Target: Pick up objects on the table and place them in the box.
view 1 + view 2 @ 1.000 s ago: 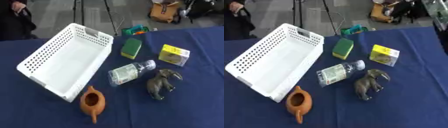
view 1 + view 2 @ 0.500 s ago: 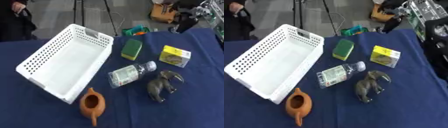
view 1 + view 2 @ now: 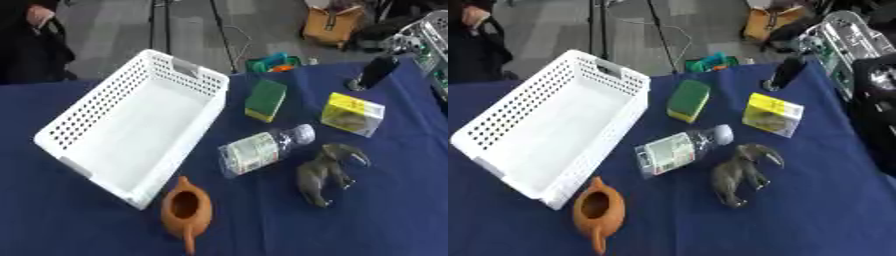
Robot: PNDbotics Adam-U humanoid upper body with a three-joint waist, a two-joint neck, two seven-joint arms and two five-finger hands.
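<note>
- The robot's right hand reaches in from the upper right above the far edge of the blue-clothed counter; whether its fingers are open or curled cannot be told, and it holds nothing visible.
- The white perforated plastic box lies on the left.
- A green-and-yellow sponge, yellow carton, clear plastic bottle, grey toy elephant and brown clay pot all rest on the cloth outside it.
</note>
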